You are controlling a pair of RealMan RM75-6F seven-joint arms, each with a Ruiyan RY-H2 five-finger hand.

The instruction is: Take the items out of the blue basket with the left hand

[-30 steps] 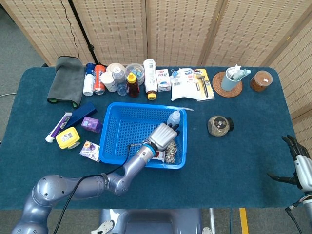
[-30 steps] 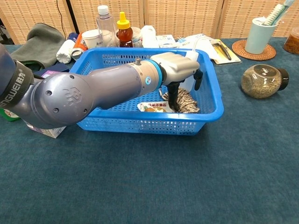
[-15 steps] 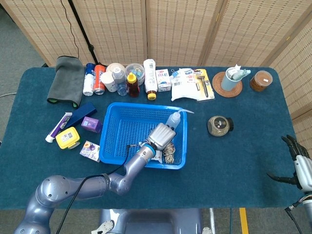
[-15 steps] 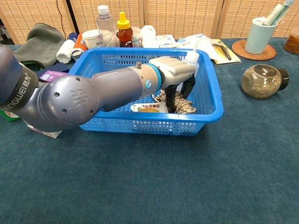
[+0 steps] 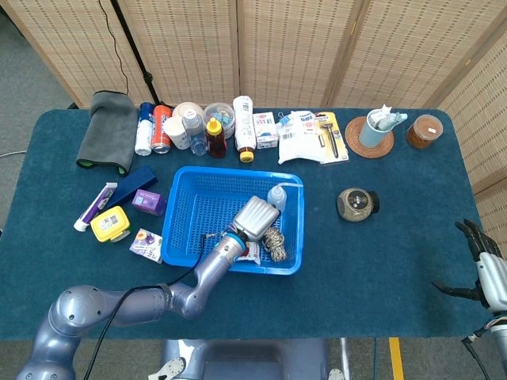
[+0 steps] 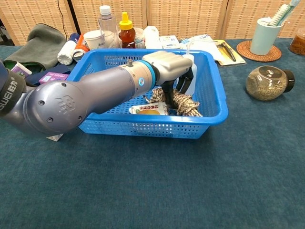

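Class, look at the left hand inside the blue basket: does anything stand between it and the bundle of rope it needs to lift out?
Nothing visible does. The left hand is directly over the rope bundle in the blue basket, fingers reaching down onto it.

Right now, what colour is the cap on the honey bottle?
Yellow cap, clearest in the chest view.

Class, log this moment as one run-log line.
left hand: in blue basket, over rope bundle, grip unclear | white bottle: in basket | right hand: idle, open
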